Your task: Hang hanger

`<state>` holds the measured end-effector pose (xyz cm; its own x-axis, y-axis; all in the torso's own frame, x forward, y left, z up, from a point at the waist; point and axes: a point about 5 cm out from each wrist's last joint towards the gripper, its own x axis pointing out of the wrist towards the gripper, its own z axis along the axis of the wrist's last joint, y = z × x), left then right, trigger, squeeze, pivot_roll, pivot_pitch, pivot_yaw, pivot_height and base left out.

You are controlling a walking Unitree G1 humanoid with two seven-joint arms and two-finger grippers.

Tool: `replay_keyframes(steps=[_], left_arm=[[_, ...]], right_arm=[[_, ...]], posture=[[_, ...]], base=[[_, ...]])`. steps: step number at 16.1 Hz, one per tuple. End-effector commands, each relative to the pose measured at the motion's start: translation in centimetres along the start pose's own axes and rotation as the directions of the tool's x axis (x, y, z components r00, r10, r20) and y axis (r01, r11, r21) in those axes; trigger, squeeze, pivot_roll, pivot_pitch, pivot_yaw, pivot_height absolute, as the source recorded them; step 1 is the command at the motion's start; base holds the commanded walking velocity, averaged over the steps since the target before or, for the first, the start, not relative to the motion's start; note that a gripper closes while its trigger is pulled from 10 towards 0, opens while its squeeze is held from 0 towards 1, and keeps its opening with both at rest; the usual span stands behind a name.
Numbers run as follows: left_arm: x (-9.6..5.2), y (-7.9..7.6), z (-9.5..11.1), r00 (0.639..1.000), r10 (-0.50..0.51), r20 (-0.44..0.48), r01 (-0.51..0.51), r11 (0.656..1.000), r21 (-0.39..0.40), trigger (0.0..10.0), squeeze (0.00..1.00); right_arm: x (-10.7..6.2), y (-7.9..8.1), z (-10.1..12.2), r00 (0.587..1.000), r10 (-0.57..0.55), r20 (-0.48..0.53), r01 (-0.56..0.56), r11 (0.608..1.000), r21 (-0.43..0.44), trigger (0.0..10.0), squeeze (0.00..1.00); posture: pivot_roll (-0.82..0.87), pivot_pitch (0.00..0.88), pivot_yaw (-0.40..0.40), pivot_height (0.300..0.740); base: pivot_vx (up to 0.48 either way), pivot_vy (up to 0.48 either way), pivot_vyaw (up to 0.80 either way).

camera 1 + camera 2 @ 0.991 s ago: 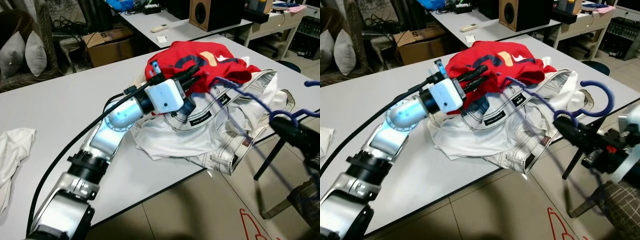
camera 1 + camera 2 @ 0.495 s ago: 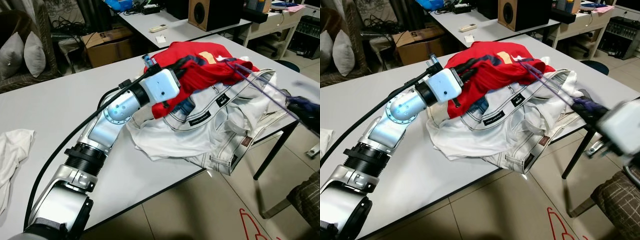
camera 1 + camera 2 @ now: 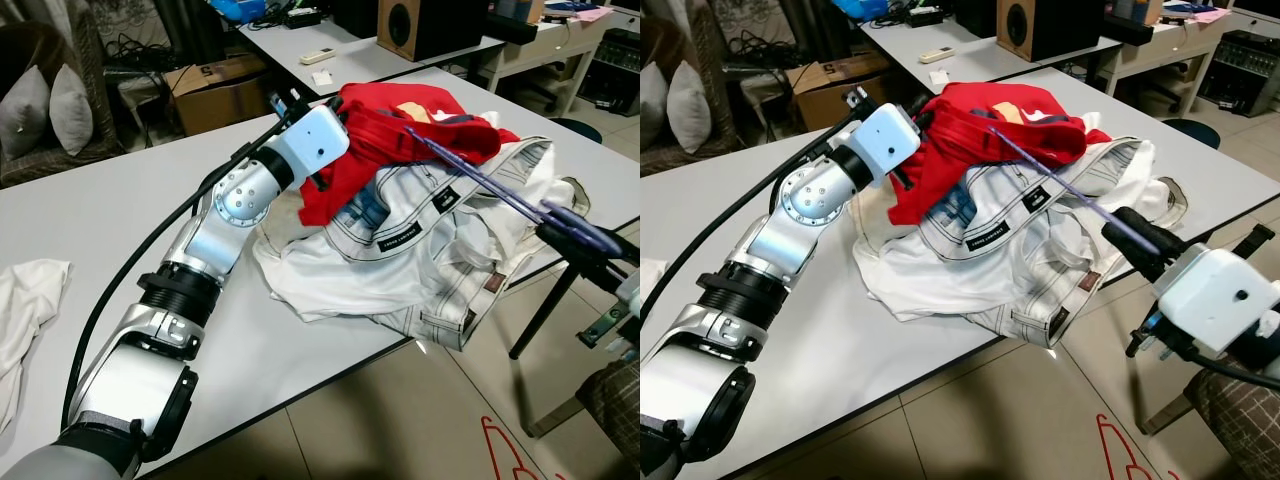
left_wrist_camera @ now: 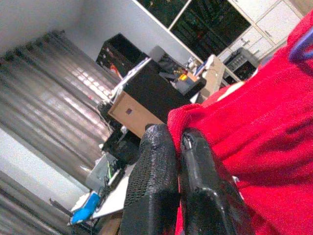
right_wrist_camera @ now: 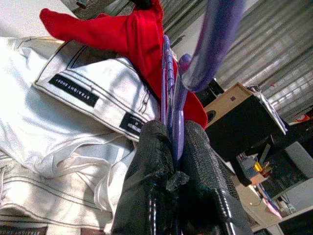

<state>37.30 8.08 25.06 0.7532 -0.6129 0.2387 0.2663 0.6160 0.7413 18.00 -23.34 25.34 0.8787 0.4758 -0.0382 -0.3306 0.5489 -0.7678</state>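
Red t-shirt (image 3: 420, 125) sits on top of a messy heap of white clothes (image 3: 400, 250) with black stitching and little black labels, all piled on a white table (image 3: 120, 230). The left gripper (image 4: 178, 147) is up at the left edge of that red shirt, and in its wrist view the two black fingers are squeezed together with a fold of the red fabric pinched between them, so it's got the shirt lifted a bit off the pile.

The purple hanger (image 3: 500, 190) runs as a long thin bar from on top of the red shirt out over the white clothes toward the table's right edge. The right gripper (image 5: 171, 142) is out past that edge, fingers clamped tight on the hanger's end; you can see the purple plastic sticking up between them in the wrist view.

Off to the far left of the table there's a crumpled white cloth (image 3: 25, 310). Behind it all: a cardboard box (image 3: 215, 90), another desk with a speaker (image 3: 430, 25) on it, and grey cushions (image 3: 50, 105).
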Motion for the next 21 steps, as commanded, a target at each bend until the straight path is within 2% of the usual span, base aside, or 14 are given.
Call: replay_keyframes(steps=[1,3,5,9,12,13,16,18,19,20,21], left_arm=[[0.1,0.4,0.2,1.0,0.008,0.02,-0.008,1.0,0.013,0.0,0.0],[-0.3,0.2,1.2,0.994,-0.02,0.11,0.018,1.0,0.026,0.4,0.0],[-0.5,0.3,1.7,0.988,-0.021,0.151,0.017,0.999,0.028,0.0,0.0],[-0.8,0.6,2.0,0.981,-0.008,0.193,0.006,1.0,0.012,0.0,0.0],[-1.4,0.0,2.6,0.963,-0.081,0.258,0.073,0.997,0.039,0.0,0.0],[-1.8,-0.3,3.0,0.948,-0.121,0.293,0.103,0.992,0.077,0.0,0.0],[-2.6,-0.5,3.8,0.918,-0.155,0.364,0.12,0.986,0.117,0.0,0.0],[-3.3,-0.3,4.7,0.895,-0.146,0.421,0.101,0.987,0.127,0.0,0.0],[-3.5,-0.3,4.7,0.893,-0.148,0.425,0.096,0.985,0.14,0.0,0.0],[-3.6,-0.4,4.7,0.891,-0.149,0.428,0.097,0.985,0.143,0.0,0.0],[-3.6,-0.5,4.7,0.891,-0.151,0.429,0.099,0.985,0.142,0.0,0.0]], right_arm=[[0.0,0.3,0.5,1.0,0.016,0.022,-0.015,1.0,-0.012,10.0,0.0],[-0.1,0.4,-0.2,1.0,0.027,0.003,-0.027,1.0,-0.016,10.0,0.0],[0.0,0.5,-0.5,0.999,0.049,-0.003,-0.049,0.999,-0.014,10.0,0.0],[0.1,0.7,-1.0,0.997,0.077,-0.013,-0.077,0.997,-0.011,10.0,0.0],[0.2,0.2,-1.0,0.998,0.064,-0.005,-0.064,0.998,-0.009,10.0,0.0],[0.1,-0.1,-1.1,0.999,0.05,-0.004,-0.05,0.999,0.017,10.0,0.0],[-0.2,-0.5,-1.8,0.998,0.035,-0.052,-0.029,0.993,0.115,10.0,0.0],[-0.4,-0.4,-3.4,0.99,0.02,-0.139,0.019,0.961,0.277,10.0,0.0],[-0.3,-0.5,-3.9,0.989,-0.009,-0.149,0.065,0.926,0.373,10.0,0.0],[-0.3,-0.6,-4.2,0.988,-0.032,-0.152,0.097,0.894,0.438,10.0,0.0],[-0.2,-0.7,-4.2,0.988,-0.048,-0.144,0.109,0.883,0.456,10.0,0.0]], posture=[[-0.14,0.032,0.127,0.74],[-0.14,0.032,0.12,0.74],[-0.14,0.033,0.115,0.74],[-0.13,0.034,0.108,0.74],[-0.13,0.033,0.107,0.74],[-0.14,0.032,0.107,0.74],[-0.14,0.029,0.104,0.74],[-0.15,0.021,0.094,0.74],[-0.14,0.017,0.09,0.74],[-0.14,0.013,0.087,0.74],[-0.14,0.012,0.086,0.74]], base=[[0.0,0.0,0.0],[0.0,0.0,0.0],[0.0,0.0,0.0],[0.0,0.0,0.0],[0.0,0.0,0.0],[0.0,0.0,0.0],[0.0,0.0,0.0],[0.0,0.0,0.0],[0.0,0.0,0.0],[0.0,0.0,0.0],[0.0,0.0,0.0]])
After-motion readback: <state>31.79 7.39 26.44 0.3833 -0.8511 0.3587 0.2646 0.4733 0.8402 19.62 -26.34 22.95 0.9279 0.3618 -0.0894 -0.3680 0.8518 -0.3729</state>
